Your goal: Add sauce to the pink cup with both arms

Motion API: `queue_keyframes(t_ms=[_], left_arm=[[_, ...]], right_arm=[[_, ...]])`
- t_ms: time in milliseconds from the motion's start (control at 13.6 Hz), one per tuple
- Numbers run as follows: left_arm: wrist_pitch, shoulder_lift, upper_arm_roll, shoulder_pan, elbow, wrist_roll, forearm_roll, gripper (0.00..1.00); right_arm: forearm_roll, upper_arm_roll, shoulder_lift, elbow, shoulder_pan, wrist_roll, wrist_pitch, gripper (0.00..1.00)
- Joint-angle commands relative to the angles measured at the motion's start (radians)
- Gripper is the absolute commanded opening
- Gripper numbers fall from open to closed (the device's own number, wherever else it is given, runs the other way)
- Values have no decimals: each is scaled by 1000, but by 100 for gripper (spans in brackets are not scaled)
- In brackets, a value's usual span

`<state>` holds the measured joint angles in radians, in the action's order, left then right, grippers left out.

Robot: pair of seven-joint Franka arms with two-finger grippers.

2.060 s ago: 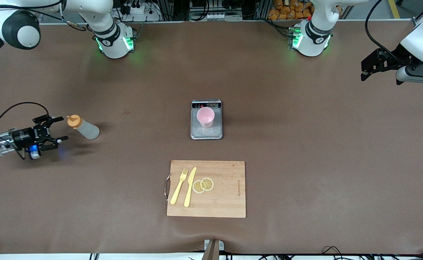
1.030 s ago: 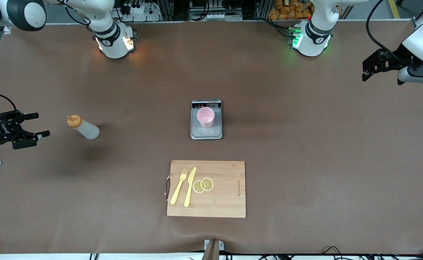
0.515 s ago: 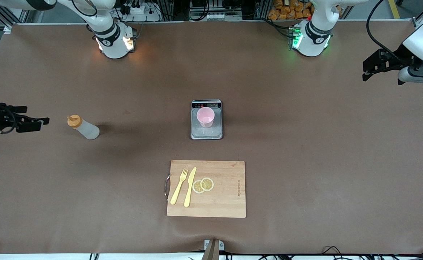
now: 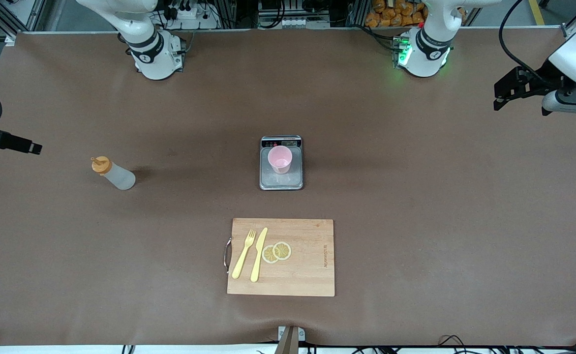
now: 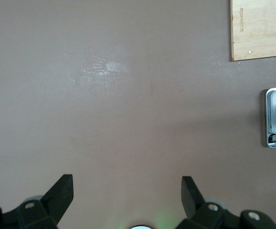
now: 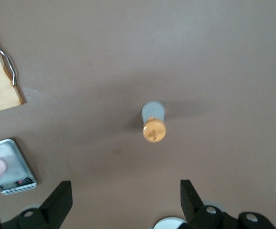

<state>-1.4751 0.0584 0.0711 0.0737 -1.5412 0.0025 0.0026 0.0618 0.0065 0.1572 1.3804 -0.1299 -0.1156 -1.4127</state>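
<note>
Front view: the sauce (image 4: 113, 173) is being shown upright on the desk (image 4: 415, 196) toward the right arm's end, the pink cup (image 4: 280, 159) on the scale (image 4: 281, 184); both pincers, left pincer (image 5: 127, 191) and right pincer (image 6: 126, 195), are being held wide and empty.

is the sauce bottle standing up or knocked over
Standing up. The sauce bottle rests on its base on the table, orange cap on top; the right wrist view looks straight down on the cap.

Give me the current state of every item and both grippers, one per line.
Sauce bottle: upright on the table, capped, not held.
Pink cup: upright on the scale.
Fork and knife: flat on the cutting board.
Left gripper: open, empty.
Right gripper: open, empty, above the bottle.
</note>
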Motion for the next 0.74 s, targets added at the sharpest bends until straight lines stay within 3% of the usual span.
queue_keyframes(t_ms=[0,294,662], left_arm=[[9,1,3,-6,12,24,13,100],[9,1,3,-6,12,24,11,100],[9,1,3,-6,12,24,10,100]], right_arm=[[-60,-2,-120,147,21,76,-98,100],[-118,41,-148,141,35,76,-133,100],[-103,43,-142,134,36,74,-143,100]])
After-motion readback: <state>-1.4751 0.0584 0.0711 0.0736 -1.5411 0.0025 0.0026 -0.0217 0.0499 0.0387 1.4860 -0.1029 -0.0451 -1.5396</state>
